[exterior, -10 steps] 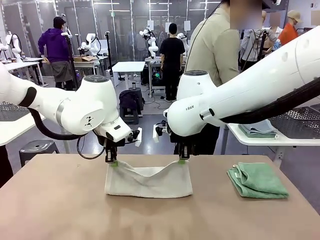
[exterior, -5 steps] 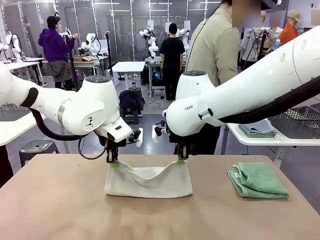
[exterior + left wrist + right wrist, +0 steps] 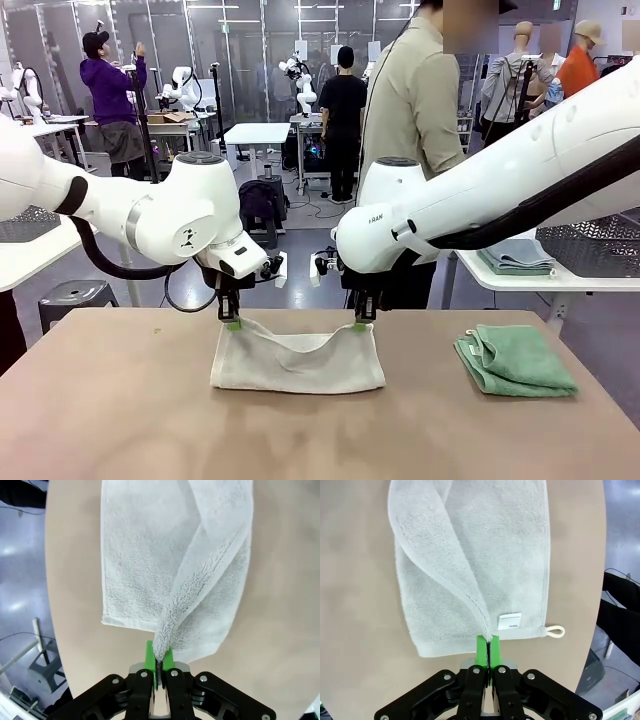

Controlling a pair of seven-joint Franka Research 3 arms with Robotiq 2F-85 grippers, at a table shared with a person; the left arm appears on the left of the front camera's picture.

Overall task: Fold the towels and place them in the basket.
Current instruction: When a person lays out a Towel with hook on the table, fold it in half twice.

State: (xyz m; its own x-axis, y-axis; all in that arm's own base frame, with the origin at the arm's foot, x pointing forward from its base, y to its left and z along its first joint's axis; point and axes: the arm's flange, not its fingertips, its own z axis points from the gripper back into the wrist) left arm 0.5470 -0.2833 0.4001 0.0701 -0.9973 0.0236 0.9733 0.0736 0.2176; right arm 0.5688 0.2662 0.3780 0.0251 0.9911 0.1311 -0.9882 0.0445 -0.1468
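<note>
The cream white towel [image 3: 297, 362] lies on the brown table [image 3: 120, 420], its far edge lifted at both corners. My left gripper [image 3: 232, 322] is shut on the left corner, its green pads [image 3: 149, 655] pinching the terry in the left wrist view. My right gripper [image 3: 359, 323] is shut on the right corner; in the right wrist view the towel [image 3: 470, 560] hangs from the pads [image 3: 481, 647], with a label and a small corner loop [image 3: 555, 630] beside them. The mint green towel [image 3: 514, 360] lies folded at the table's right. The dark grey basket is on the side table at the right.
A person [image 3: 415, 110] stands at the far side of the table behind my right arm. A side table at the right holds a dark mesh basket [image 3: 590, 245] and a folded grey-blue cloth [image 3: 515, 258]. Other people and tables stand farther back.
Both grippers have carried the towel's lifted edge toward the far side and slightly lower, the left one shifting a little right. The person behind has shifted a little to the left.
</note>
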